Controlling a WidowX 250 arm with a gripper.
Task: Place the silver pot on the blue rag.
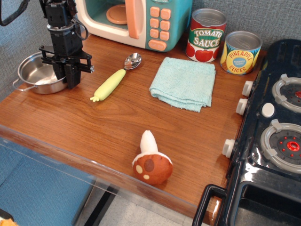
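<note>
The silver pot sits at the far left of the wooden counter, and its left loop handle shows. My gripper points straight down at the pot's right rim. One finger is inside the pot and the other is just outside, with the jaws narrowed on the rim. The right handle is hidden behind the gripper. The blue rag lies folded and flat in the middle back of the counter, well to the right of the pot, with nothing on it.
A yellow-handled spoon lies between pot and rag. A toy microwave stands at the back, with a tomato sauce can and a pineapple can beside it. A toy mushroom lies near the front edge. A toy stove is on the right.
</note>
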